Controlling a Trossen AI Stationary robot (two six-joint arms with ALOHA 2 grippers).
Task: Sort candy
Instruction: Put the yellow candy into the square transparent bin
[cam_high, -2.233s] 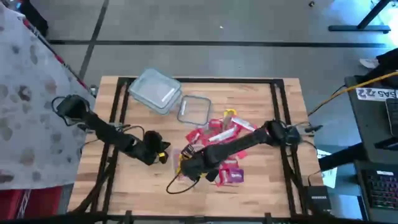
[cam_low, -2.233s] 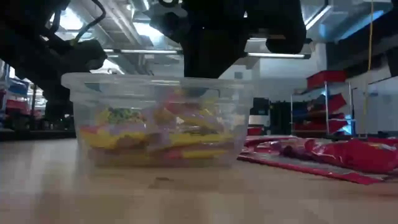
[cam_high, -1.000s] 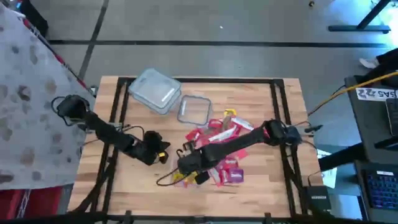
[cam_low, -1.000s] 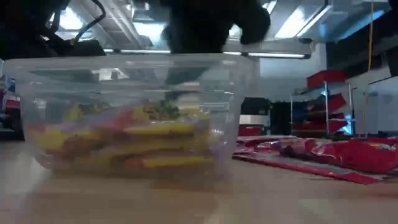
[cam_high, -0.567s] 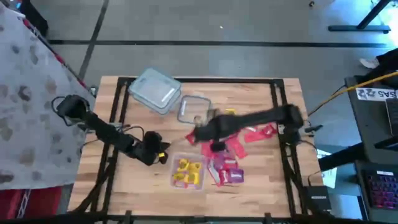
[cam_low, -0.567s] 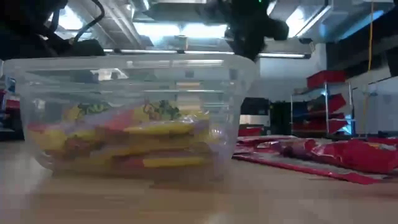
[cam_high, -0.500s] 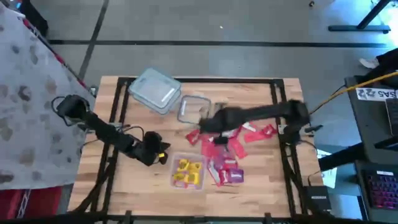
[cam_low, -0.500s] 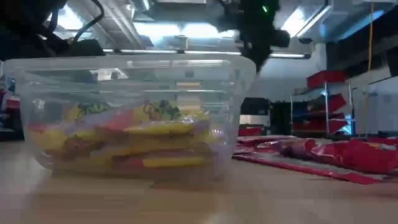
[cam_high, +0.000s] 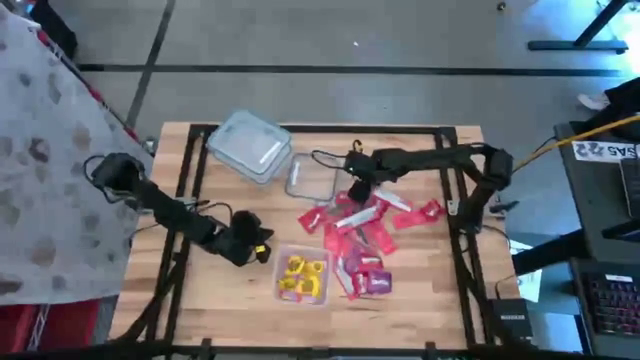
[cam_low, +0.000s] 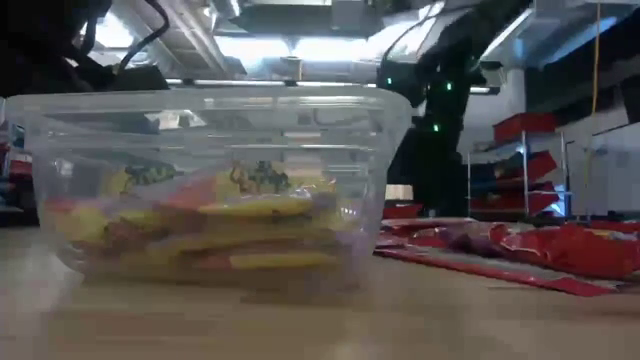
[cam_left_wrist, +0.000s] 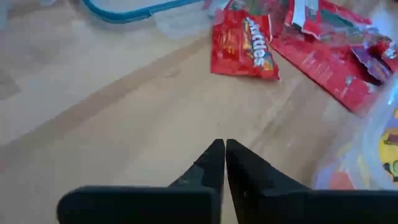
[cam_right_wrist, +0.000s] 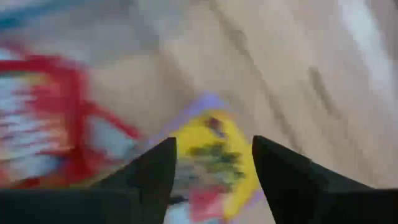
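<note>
Candy (cam_high: 362, 232) lies scattered mid-table, yellow packets (cam_right_wrist: 214, 163) in the tub (cam_high: 303, 276). Light, crinkly, likely slippery (pinch an edge). Right gripper (cam_right_wrist: 213, 163) spread over a yellow packet; left gripper (cam_left_wrist: 224, 163) pressed shut, idle.

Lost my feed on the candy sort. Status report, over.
Right tool open above a yellow wrapped candy. Left tool shut, idle over bare wood. Clear tub holds yellow candy; red packets unsorted.
</note>
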